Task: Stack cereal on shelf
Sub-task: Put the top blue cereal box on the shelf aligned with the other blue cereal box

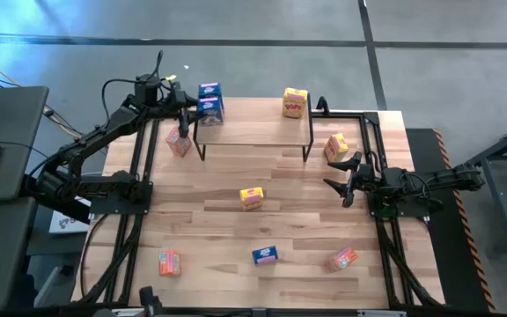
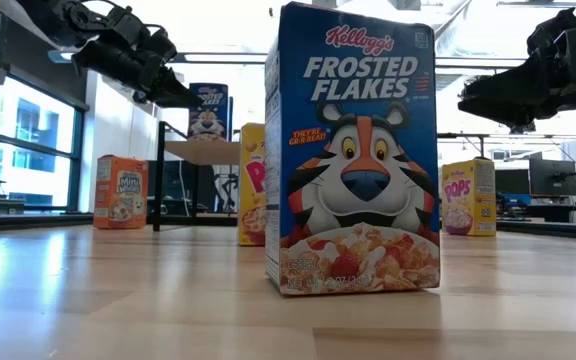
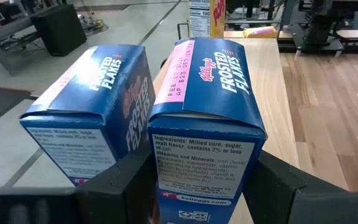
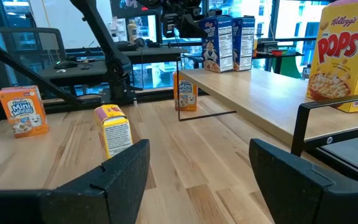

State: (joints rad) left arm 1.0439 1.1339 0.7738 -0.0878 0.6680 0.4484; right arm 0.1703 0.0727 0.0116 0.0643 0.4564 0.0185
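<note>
Blue box (image 1: 211, 109): upright at the shelf's (image 1: 262, 130) far-left corner, long axis vertical, clasped between the fingers of my left gripper (image 1: 186, 109), which reaches in from the left edge. A second blue box (image 1: 209, 90) stands just behind it, side by side and close; whether they touch I cannot tell.

Shelf: sits along the tabletop's (image 1: 236, 229) far edge. One yellow box (image 1: 295, 102) stands at its far-right corner.

Loose stock on the tabletop: orange box (image 1: 178, 141) beside the shelf's left legs; yellow box (image 1: 336, 146) off its right end; yellow box (image 1: 252, 197) mid-table; orange box (image 1: 169, 261), blue box (image 1: 265, 254) and orange box (image 1: 341, 258) along the near edge.

My right gripper (image 1: 341, 173): fingers apart, holding nothing, hovering by the right edge. The yellow box off the shelf's right end lies nearest it, just toward the far edge, so I judge that pick belongs to my right arm.
</note>
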